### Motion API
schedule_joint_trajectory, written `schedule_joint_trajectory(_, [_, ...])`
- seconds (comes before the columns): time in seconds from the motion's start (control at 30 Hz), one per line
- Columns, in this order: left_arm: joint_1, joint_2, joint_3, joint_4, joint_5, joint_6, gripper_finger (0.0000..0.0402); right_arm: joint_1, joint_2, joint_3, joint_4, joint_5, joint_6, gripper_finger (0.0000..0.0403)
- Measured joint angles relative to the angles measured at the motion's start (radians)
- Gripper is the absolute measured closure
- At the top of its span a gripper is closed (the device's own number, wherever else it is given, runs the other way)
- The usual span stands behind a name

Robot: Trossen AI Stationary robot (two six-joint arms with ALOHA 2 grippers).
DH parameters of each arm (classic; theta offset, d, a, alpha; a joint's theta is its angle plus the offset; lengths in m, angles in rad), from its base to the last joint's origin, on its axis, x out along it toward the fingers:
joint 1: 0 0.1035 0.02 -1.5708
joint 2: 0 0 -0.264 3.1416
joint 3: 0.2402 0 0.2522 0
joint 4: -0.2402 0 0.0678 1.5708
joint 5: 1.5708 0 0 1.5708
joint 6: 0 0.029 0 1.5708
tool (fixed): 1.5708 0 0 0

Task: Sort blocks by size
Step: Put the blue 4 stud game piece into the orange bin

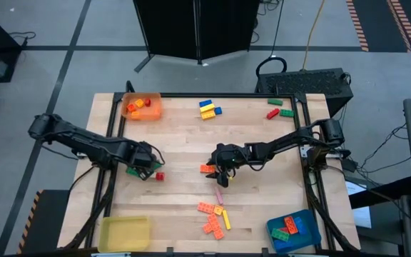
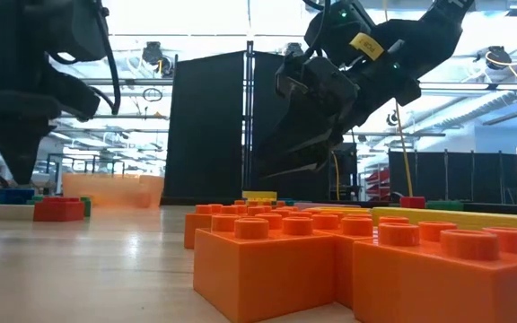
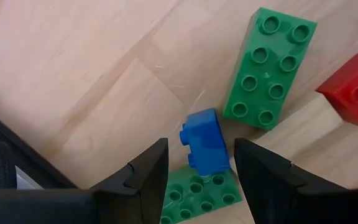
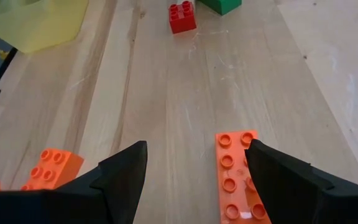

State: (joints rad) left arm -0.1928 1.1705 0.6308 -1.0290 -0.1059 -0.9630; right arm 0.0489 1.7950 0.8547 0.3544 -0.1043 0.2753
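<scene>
My left gripper (image 3: 201, 149) (image 1: 146, 163) points down at the table's left and is part open over a small blue block (image 3: 205, 144). Below it lies a green block (image 3: 201, 193). A longer green block (image 3: 271, 68) and a red block (image 3: 356, 90) lie flat on the wood beside it. My right gripper (image 4: 197, 155) (image 1: 220, 173) stands open above the table's middle. A long orange block (image 4: 235, 180) lies flat below it, partly under one finger, and another orange block (image 4: 51, 167) lies to the other side. More blocks (image 1: 214, 218) lie near the front edge. My left gripper's two fingers stand apart on two opposite sides of the small blue block, coming from above and pointing down. The block is tipped, with its studs facing sideways. It sits just over the green block below; whether the two touch, I cannot tell.
An orange tray (image 1: 142, 106) with blocks stands at the far left, a yellow tray (image 1: 125, 233) at the near left, and a blue tray (image 1: 293, 230) with blocks at the near right. Yellow and blue blocks (image 1: 207, 109) and red and green blocks (image 1: 280, 111) lie along the far edge.
</scene>
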Motion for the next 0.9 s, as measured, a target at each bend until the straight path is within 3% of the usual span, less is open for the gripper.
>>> schedule_joint_trajectory(0.67, [0.0, 0.094, 0.0, 0.051, 0.019, 0.008, 0.0219, 0.011, 0.0, 0.0, 0.0, -0.002, 0.001, 0.0135])
schedule_joint_trajectory(0.9, [0.003, 0.127, 0.0, 0.052, 0.014, 0.034, 0.0271, 0.011, 0.0, 0.0, 0.001, -0.002, 0.001, 0.0135])
